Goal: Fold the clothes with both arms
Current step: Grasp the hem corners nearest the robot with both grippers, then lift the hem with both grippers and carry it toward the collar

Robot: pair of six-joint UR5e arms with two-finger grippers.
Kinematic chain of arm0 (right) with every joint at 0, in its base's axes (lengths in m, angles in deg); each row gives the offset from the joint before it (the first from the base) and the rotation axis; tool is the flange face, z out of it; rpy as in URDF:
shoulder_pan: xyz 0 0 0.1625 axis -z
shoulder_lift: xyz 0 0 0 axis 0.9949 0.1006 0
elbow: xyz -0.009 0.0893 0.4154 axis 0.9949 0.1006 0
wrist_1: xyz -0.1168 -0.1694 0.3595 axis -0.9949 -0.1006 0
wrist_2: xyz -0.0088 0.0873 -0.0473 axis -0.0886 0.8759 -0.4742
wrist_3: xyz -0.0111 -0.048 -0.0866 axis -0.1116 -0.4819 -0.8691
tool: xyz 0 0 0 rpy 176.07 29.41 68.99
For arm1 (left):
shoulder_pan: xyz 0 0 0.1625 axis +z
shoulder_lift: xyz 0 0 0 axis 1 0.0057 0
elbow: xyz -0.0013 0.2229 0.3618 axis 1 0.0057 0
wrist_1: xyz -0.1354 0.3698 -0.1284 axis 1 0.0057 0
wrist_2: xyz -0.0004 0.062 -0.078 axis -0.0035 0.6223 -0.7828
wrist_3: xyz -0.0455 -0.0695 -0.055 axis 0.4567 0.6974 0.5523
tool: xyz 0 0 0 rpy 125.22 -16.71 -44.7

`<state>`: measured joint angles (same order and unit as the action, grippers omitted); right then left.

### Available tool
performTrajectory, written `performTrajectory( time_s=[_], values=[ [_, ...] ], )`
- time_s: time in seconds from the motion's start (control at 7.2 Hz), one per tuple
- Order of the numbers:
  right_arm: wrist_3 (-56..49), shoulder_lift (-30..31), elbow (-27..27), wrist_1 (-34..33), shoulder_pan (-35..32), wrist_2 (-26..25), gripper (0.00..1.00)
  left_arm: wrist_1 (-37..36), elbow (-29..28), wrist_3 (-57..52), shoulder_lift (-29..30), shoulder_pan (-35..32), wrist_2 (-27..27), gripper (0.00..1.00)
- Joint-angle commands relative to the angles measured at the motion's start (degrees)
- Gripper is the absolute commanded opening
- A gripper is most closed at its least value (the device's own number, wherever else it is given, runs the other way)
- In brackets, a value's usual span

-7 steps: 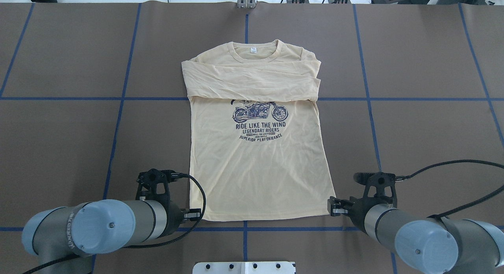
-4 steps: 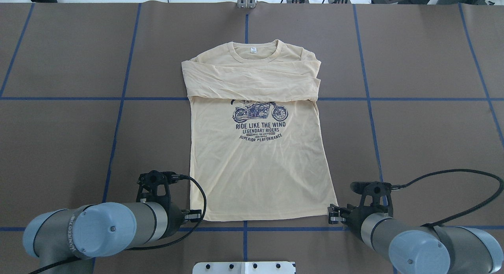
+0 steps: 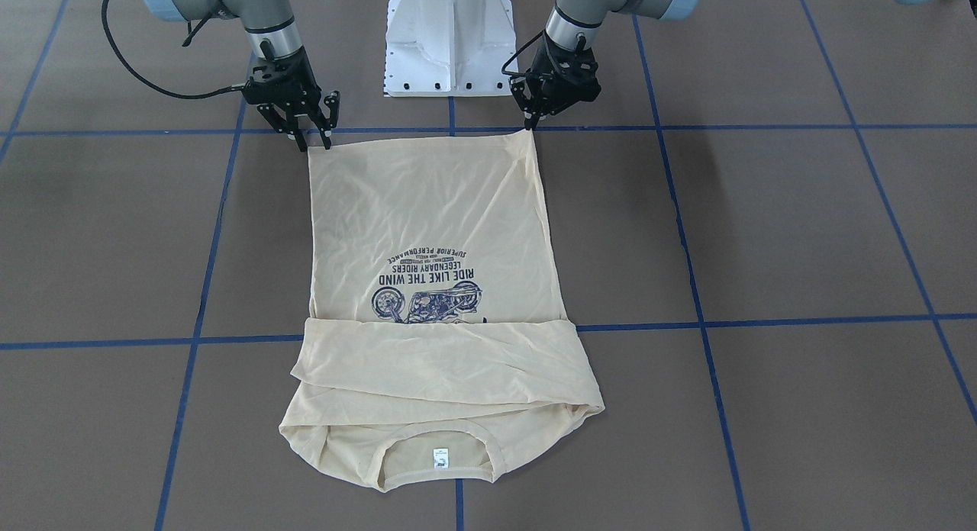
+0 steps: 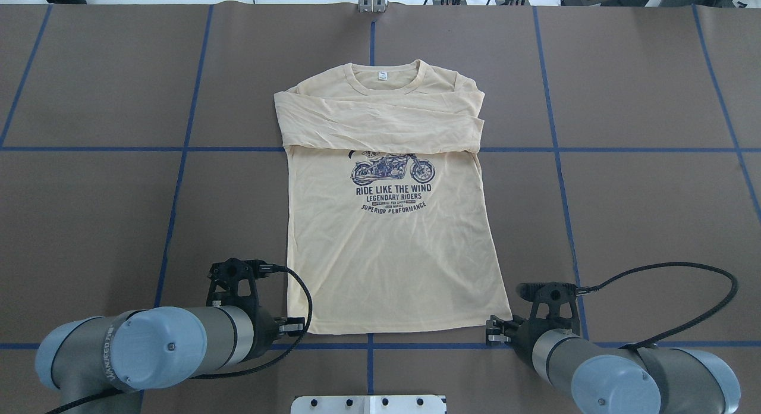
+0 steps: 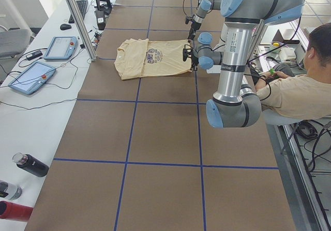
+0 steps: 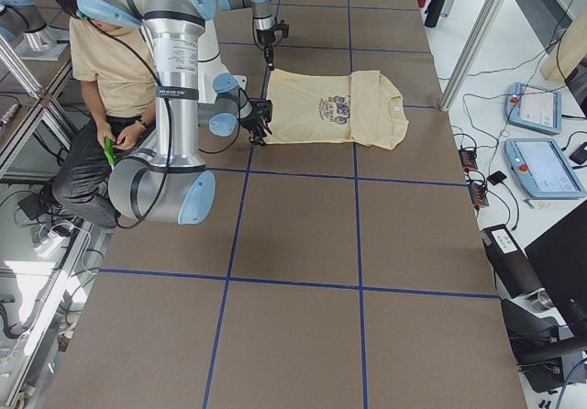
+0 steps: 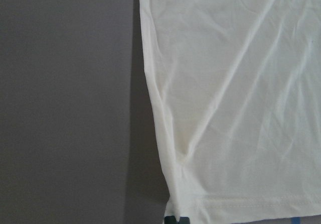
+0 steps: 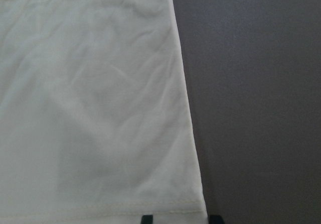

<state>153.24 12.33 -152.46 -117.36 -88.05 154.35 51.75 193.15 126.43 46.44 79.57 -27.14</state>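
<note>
The shirt (image 4: 392,247) lies flat mid-worktop (image 4: 642,212), its folded sleeves (image 4: 380,125) hiding the top of the motorcycle print (image 4: 392,169). The right gripper (image 3: 314,140) stands spread at one hem corner. The left gripper (image 3: 528,121) sits at the other, shut, and pinches the cloth, holding it up off the worktop

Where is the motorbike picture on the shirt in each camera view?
Front-facing: motorbike at centre, upside down.
Overhead: motorbike just above centre.
Exterior left: motorbike tiny, upper middle.
Exterior right: motorbike tiny, upper middle.
Left wrist: not in it.
Right wrist: not in it.
Landmark: the lettering beside it; its edge peeks into both wrist views.
</note>
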Motion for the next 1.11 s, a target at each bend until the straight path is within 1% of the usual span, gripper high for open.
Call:
performTrajectory(
  time_s=[0.0, 0.69, 0.97],
  values=[
    [-0.5, 0.0, -0.3, 0.0, -0.3, 0.0, 0.0, 0.0, -0.1, 0.0, 0.1, 0.0, 0.1, 0.0],
    [-0.6, 0.2, -1.3, 0.1, -2.0, 0.1, 0.0, 0.0, 0.1, -0.2, 0.2, 0.0, 0.0, 0.0],
    [-0.6, 1.1, -7.2, -0.4, -2.7, 0.9, 0.0, 0.0, 3.0, -0.7, 0.0, -0.6, -0.5, 0.0]
  ],
)
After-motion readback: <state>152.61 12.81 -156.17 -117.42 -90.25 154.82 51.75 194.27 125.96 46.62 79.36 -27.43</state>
